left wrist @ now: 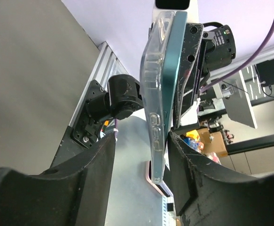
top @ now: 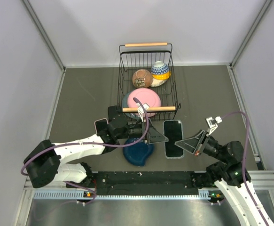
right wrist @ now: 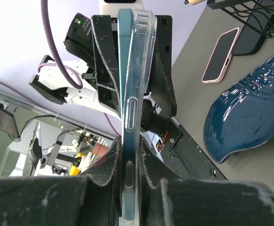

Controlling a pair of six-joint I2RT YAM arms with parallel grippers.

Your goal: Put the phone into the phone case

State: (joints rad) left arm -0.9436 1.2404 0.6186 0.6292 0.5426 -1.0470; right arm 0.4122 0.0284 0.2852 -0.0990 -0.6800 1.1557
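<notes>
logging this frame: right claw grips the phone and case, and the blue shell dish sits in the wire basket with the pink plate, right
No: the blue shell dish lies on the table in front of the wire basket, not in it, as the top external view shows. The right claw does grip the phone and case, and the pink plate is in the basket.

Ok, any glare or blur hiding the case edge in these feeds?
Left wrist: case edge sharp, left fingers dark and soft, bright backdrop. Right wrist: edge sharp, highlights on the clear plastic, right fingers blurred. Top: even light, no strong glare on the phone.
</notes>
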